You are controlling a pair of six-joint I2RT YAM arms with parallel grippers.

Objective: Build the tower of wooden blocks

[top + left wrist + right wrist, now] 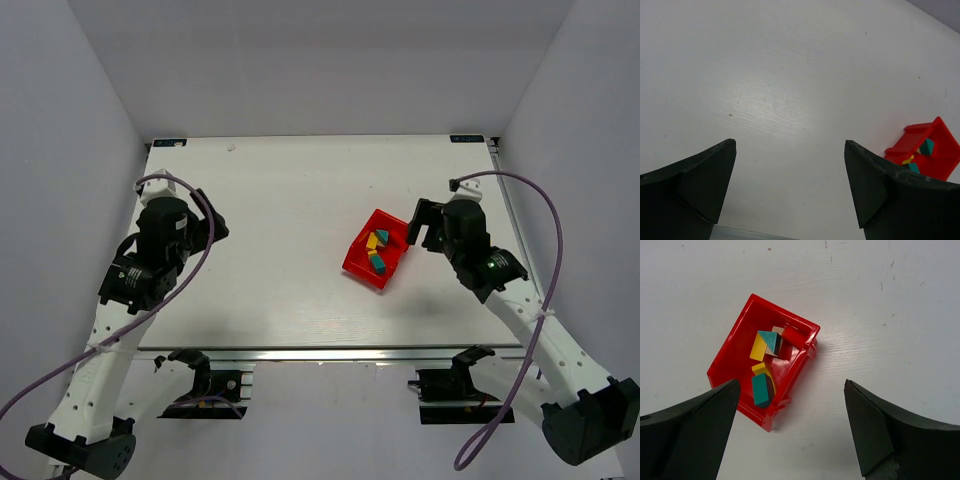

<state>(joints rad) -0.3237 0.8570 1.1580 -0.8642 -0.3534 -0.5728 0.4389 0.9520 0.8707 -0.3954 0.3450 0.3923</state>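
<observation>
Grey walls [60, 100] surround white table [280, 200] bearing blocks [761, 389] in bin [732, 357].

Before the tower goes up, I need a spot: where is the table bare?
Bare table lies between the left gripper and the red bin, and beyond the bin to the far edge. Crowded: blocks inside the bin, right gripper beside it.

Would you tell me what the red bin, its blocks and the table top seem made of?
The red bin looks like moulded plastic: glossy, thin-walled. The teal block and yellow block seem painted wood, matte and sharp-edged. The table top looks like white laminate or painted board, faintly grained.
</observation>
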